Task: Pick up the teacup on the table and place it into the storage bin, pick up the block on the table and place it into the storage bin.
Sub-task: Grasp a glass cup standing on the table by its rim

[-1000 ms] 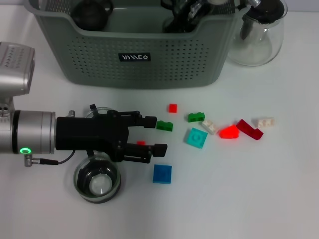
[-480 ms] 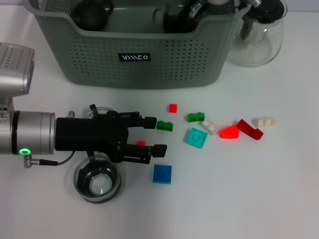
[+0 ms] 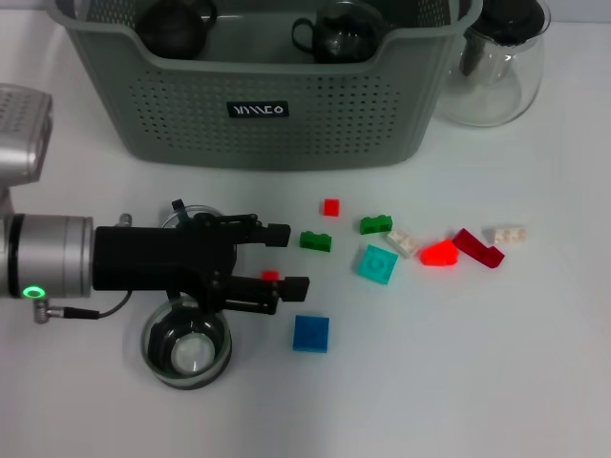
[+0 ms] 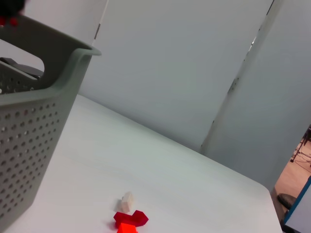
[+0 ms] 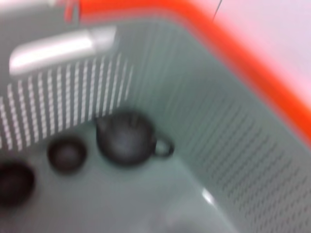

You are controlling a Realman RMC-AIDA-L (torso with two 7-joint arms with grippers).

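Observation:
The grey-green storage bin (image 3: 277,105) stands at the back of the table. A dark teapot and several cups sit inside it. The right wrist view looks down into the bin (image 5: 233,160) at a dark teapot and two small dark cups. My left gripper (image 3: 286,258) is open and low over the table. A small red block (image 3: 270,275) lies between its fingers. A green block (image 3: 315,240) lies just beyond its fingertips. A blue block (image 3: 310,333) and a teal block (image 3: 376,263) lie nearby. My right gripper is out of view.
A clear glass cup (image 3: 187,348) stands right beside my left arm; another glass (image 3: 191,215) sits partly under it. A glass pitcher (image 3: 496,67) stands right of the bin. Red, green, white and dark red blocks (image 3: 439,253) are scattered to the right; some show in the left wrist view (image 4: 130,218).
My right gripper, which was over the bin's right part, has left the head view, and a dark teacup now sits there. My left gripper has drawn back slightly to the left.

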